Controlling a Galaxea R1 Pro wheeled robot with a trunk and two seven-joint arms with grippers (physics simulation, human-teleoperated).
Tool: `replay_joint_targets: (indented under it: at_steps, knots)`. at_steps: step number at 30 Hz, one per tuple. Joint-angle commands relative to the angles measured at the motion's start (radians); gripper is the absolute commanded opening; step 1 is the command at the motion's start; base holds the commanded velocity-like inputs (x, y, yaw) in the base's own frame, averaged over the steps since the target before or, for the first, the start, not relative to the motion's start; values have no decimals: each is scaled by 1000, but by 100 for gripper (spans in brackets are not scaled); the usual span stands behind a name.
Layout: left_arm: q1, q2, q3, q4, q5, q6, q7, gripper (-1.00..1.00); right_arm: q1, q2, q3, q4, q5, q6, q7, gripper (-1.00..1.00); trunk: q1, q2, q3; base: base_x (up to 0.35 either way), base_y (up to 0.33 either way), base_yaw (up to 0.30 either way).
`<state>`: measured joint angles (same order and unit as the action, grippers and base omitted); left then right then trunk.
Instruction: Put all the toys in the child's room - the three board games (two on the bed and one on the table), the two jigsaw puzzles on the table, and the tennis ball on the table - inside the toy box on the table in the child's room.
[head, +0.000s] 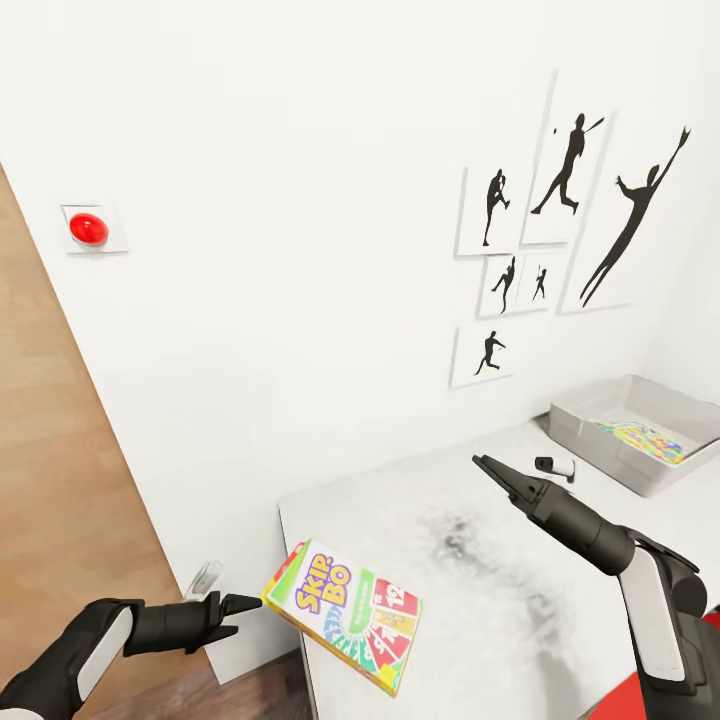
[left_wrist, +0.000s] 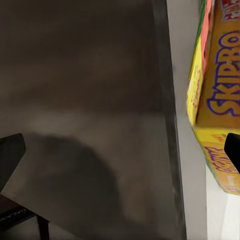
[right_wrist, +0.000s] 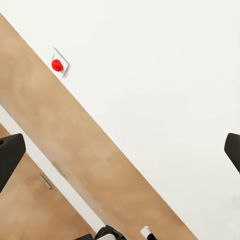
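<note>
A Skip-Bo board game (head: 345, 615) (left_wrist: 220, 100) lies flat on the near left corner of the white table (head: 500, 580), partly overhanging the edge. My left gripper (head: 232, 615) (left_wrist: 121, 155) is open just left of the box, one fingertip close to its corner. Higher up, my right gripper (head: 490, 468) (right_wrist: 121, 152) hangs open over the middle of the table, holding nothing. The light-grey toy box (head: 610, 455) stands at the table's far right with a multicolour jigsaw puzzle (head: 645, 440) inside it. The tennis ball and the bed are out of view.
A small white and black object (head: 556, 465) lies on the table near the toy box. The white wall behind carries baseball-player silhouettes (head: 570, 220) and a red button (head: 88, 229) (right_wrist: 57, 65). A wooden door panel (head: 50, 480) is at the left.
</note>
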<state>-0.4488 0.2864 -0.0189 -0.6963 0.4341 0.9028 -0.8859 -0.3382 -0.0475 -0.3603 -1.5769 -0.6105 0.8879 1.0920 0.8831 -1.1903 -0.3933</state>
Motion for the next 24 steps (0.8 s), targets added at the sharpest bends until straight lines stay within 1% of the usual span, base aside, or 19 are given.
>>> replay_joint_targets:
  at_steps: [1, 5, 8, 13, 17, 23, 24]
  knots:
    - [-1, 1, -2, 0, 3, 4, -1, 100, -1, 0, 0, 0, -2, 5, 1, 100, 0, -1, -1, 0, 0, 0]
    - [-1, 2, -2, -1, 3, 4, -3, 100, -1, 0, 0, 0, -2, 5, 1, 100, 0, -1, -1, 0, 0, 0]
    - [-1, 1, -2, -2, 3, 4, -16, 100, -1, 0, 0, 0, -2, 5, 0, 100, -11, 20, 8, 0, 0, 0]
    - [-1, 1, -4, -3, 2, 3, -56, 100, -1, 0, 0, 0, -2, 4, 0, 100, -31, 55, 24, 0, 0, 0]
    - [-1, 1, -6, -3, 1, 3, -76, 100, -1, 0, 0, 0, -2, 4, 0, 100, -31, 55, 24, 0, 0, 0]
    - [-1, 2, -7, -3, 0, 2, -84, 100, -1, 1, 1, 0, -2, 3, 0, 100, -31, 55, 24, 0, 0, 0]
    - [-1, 2, -7, -3, 0, 2, -84, 100, -1, 1, 1, 0, -2, 3, 0, 100, -34, 62, 27, 0, 0, 0]
